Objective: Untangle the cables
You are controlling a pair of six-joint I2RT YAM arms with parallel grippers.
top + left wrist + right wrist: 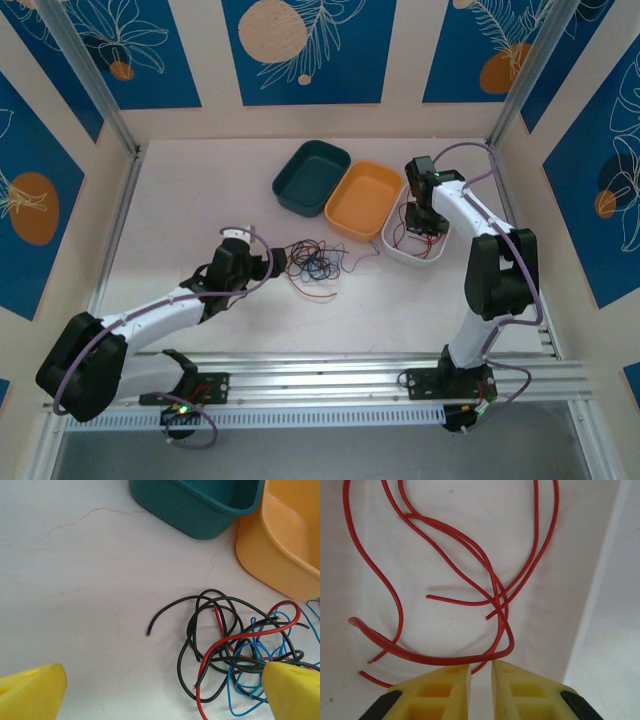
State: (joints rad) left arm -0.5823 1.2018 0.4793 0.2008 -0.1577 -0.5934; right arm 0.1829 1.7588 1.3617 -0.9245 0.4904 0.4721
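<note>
Yellow fingers [440, 692] of my right pincer [480, 669] stand almost together over the white tray [585, 605], only a slit between them. One of the red cables [420, 655] curves across their very tips; whether it is pinched or merely lying there I cannot tell. The red cables loop over the tray floor, at least three by their loose ends, though the crossings prevent a sure count. Over on the table [75, 580], my left pincer [162, 690] is spread wide and holds nothing. The tangled cables [235, 655] lie just ahead of it and off to its right side: their nearest loops reach the right-hand finger, while the left-hand finger has bare table before it. From above, the left pincer [279, 263] sits just beside the tangled cables [318, 265], which spread from it toward the orange tray [345, 215]. The right pincer [418, 228] hangs well apart from them, so the left arm is plainly the nearer. One black end [150, 631] pokes out leftward, slanting roughly along the line from finger to finger rather than across it, so I judge a turn of the wrist would help before closing. Counted: two arms, two pincers, three trays including the teal tray [300, 190], and one tangle of black, red and blue strands whose number I cannot fix.
</note>
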